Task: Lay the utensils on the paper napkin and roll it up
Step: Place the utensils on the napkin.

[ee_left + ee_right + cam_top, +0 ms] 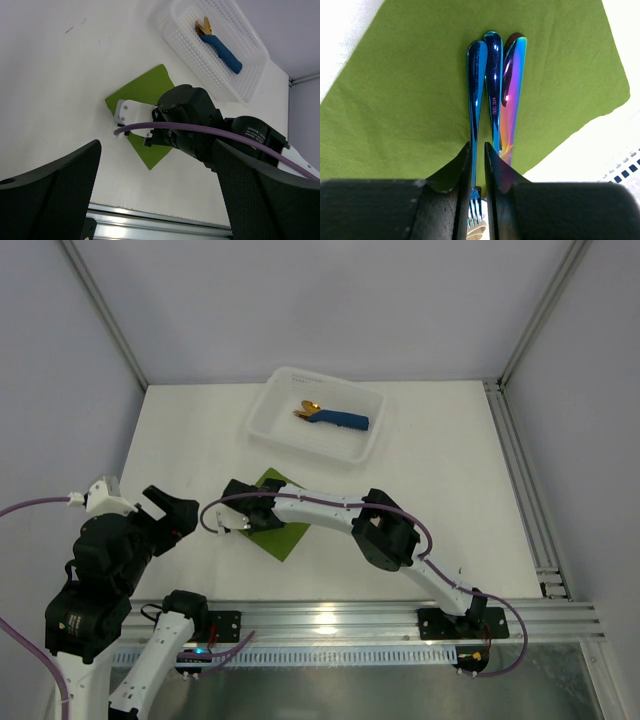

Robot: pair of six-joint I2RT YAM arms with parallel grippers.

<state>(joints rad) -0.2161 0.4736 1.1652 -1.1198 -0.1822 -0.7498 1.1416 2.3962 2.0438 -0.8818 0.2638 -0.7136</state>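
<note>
**Utensils being laid on the napkin; rolling not yet begun**

The placing step is being finished, by the look of it. Three slim iridescent metal utensils [495,95] are lying side by side, touching, on the thin olive-green paper napkin [395,100]. In the right wrist view their handle ends are pointing to 12 o'clock, and two of their heads are hidden at 6 o'clock behind the right gripper [478,147]. Its jaws are being held narrow, astride the neck of the leftmost, blue piece, a fork to judge by the tines [475,212] below. Whether that neck is being pinched or merely straddled cannot be told. The left gripper [157,145] is being held wide, with nothing in it, at 9 o'clock of the napkin and apart from it.

Next, probably, the fork is to be let go and the right gripper lifted straight off, so that the bundle is not dragged askew. Then a napkin corner is to be caught and turned over the three pieces. The paper looks flimsy, so a shallow pinch is called for.

The napkin is lying flat and unrolled on the white surface [200,440]. The middle utensil is deep blue with small stamped marks; the right one is shading from purple to pink. At 12 o'clock of the napkin a white plastic basket [270,400] is holding a blue rolled napkin with gold cutlery [345,421].
</note>
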